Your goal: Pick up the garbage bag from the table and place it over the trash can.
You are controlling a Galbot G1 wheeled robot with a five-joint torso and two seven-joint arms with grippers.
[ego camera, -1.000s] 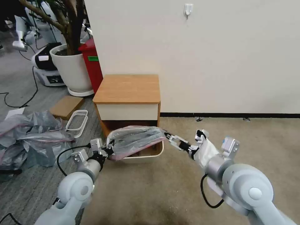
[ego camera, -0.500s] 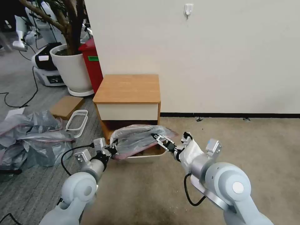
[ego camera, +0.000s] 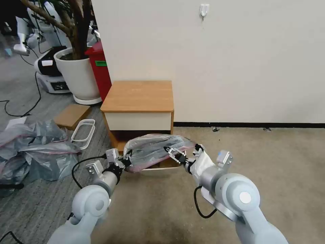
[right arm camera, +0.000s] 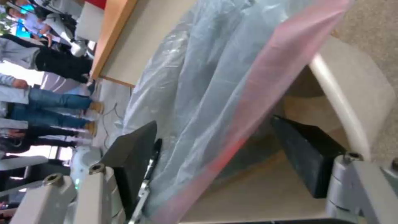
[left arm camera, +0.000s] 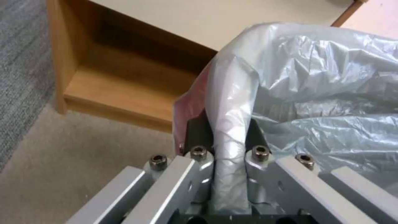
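Bag [ego camera: 152, 149] hangs stretched between your two grippers, just above the can [ego camera: 159, 167], which stands on the carpet right in front of the table [ego camera: 138, 96]. Your left gripper [ego camera: 127, 161] sits at the bag's left end, and in the left wrist view you see its fingers [left arm camera: 198, 137] pressed together on a gathered fold of the grey plastic [left arm camera: 232, 124], with the pink rim band showing just beside them. Your right gripper [ego camera: 168, 150] is at the bag's right side, its tips astride the pink edge. In the right wrist view its two black pads [right arm camera: 132, 155] stand wide apart, the pink-edged bag [right arm camera: 232, 93] running between them without either pad clamping it. One pad lies on the bag's outer side; the other is above the can's mouth, close to its cream rim [right arm camera: 352, 102]. The bag covers most of the can's opening in your head view; only the near rim shows below it. The table's top is bare, its lower shelf [left arm camera: 112, 90] open behind the bag.
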